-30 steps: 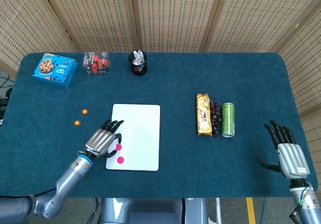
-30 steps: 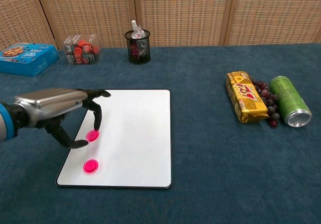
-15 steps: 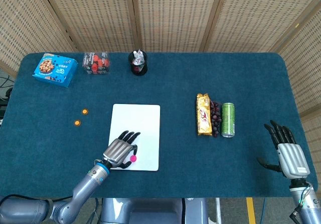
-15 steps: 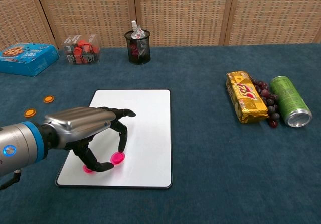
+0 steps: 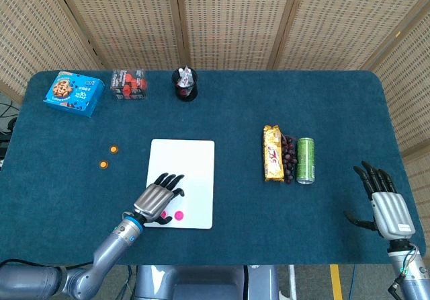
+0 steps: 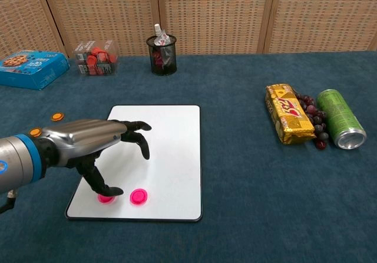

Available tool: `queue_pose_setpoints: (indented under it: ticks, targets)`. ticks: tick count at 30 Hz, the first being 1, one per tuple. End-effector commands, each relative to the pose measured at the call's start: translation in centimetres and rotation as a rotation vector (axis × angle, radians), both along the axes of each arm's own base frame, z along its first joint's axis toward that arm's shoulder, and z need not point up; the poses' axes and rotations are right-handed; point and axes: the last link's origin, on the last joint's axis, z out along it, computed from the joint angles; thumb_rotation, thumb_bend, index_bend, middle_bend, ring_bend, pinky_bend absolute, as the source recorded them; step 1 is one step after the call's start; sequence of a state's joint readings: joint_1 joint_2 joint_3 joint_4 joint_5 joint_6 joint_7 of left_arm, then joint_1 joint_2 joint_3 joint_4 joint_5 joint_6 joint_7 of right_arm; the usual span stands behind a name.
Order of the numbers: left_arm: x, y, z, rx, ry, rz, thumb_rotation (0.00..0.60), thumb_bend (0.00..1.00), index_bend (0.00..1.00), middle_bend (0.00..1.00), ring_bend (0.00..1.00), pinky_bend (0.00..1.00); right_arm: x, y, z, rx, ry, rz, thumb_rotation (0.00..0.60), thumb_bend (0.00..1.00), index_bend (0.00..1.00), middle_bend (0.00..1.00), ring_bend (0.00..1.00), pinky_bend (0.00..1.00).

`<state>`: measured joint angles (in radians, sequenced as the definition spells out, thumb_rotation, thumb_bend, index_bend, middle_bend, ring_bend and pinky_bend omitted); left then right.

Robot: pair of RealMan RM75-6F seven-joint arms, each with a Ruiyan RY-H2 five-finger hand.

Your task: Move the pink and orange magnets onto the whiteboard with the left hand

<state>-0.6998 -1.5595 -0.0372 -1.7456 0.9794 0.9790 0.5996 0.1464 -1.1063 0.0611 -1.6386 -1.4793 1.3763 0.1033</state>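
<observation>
Nearest the robot, the left hand (image 6: 97, 142) hangs over the lower left part of the whiteboard (image 6: 171, 127), fingers spread and curved downward, holding nothing; its thumb tip sits just beside, perhaps touching, 1 of the 2 pink magnets. That left pink magnet (image 6: 106, 199) and the right pink magnet (image 6: 138, 196) both lie flat on the board close to its near edge, side by side with a small gap between them. In the head view the hand covers most of the left one, and the right one shows clear of the fingers. At the near right corner of the table the right hand (image 5: 384, 202) is well apart from everything, fingers spread and empty.

Left of the whiteboard, on the blue cloth, 2 orange magnets rest off the board: the nearer orange magnet (image 5: 103, 165) and the farther orange magnet (image 5: 114, 149).

To the right of the board lie 3 things in a row: a gold snack packet (image 6: 288, 121) with red lettering I cannot read, a bunch of dark grapes (image 6: 311, 120) touching it, and 1 green drink can (image 6: 340, 126) on its side, its label not legible.

Along the far edge stand a black mesh pen cup (image 6: 161, 55) with a few items inside, a clear plastic box (image 6: 95, 58) holding red and dark pieces, and a blue cookie box (image 6: 32, 68) picturing chocolate-chip cookies, its print too small to read.
</observation>
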Motion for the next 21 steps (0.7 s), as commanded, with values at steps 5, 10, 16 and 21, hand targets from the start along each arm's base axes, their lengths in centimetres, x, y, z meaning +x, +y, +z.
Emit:
queue_pose_setpoints:
  ticks: [5, 10, 16, 21]
  targets:
    - [-5.2, 2.9, 3.8, 0.152, 0.037, 0.081, 0.600, 0.27, 0.27, 0.00, 0.00, 0.00, 0.0, 0.0, 0.0, 0.005, 0.003, -0.001, 0.600, 0.26, 0.00, 0.00, 0.00, 0.00]
    - [-10.0, 5.5, 6.9, 0.259, 0.062, 0.187, 0.600, 0.30, 0.33, 0.00, 0.00, 0.00, 0.0, 0.0, -0.1, 0.006, 0.009, -0.002, 0.600, 0.26, 0.00, 0.00, 0.00, 0.00]
    - [-15.6, 7.8, 9.8, 0.346, 0.088, 0.309, 0.600, 0.32, 0.36, 0.00, 0.00, 0.00, 0.1, 0.0, -0.2, 0.008, 0.016, -0.010, 0.600, 0.26, 0.00, 0.00, 0.00, 0.00]
    - [-17.3, 8.4, 10.5, 0.357, 0.101, 0.335, 0.600, 0.34, 0.36, 0.00, 0.00, 0.00, 0.1, 0.0, -0.3, 0.009, 0.014, -0.017, 0.600, 0.26, 0.00, 0.00, 0.00, 0.00]
